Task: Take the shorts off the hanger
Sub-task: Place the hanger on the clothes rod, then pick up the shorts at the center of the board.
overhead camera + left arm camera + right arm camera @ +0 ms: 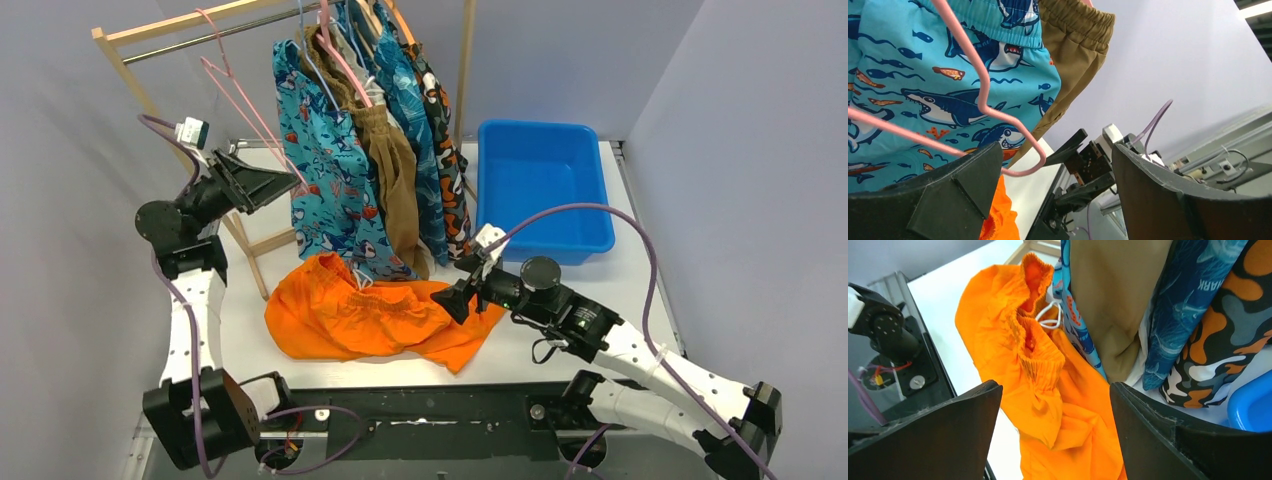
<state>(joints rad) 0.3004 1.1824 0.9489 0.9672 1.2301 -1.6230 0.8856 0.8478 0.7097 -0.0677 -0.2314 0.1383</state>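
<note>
A plain orange pair of fabric shorts (365, 318) lies crumpled on the near part of the white table (245, 340), off any hanger, between the two arms. Behind it, a wooden clothes rack (270, 241) carries more shorts side by side: teal shark-print shorts (330, 170), plain brown shorts (392, 165), blue patterned shorts (412, 100) and orange-black-white camouflage shorts (450, 170). The left gripper (1057, 155) is raised at the left beside the rack, jaws spread wide and grasping nothing. The lower bend of a bare pink wire hanger (980, 106) hangs just at one fingertip; contact is unclear. The right gripper (1055, 390) hovers over the right part of the orange shorts, jaws released, holding nothing. A blue plastic bin (540, 185) sits far right.
</note>
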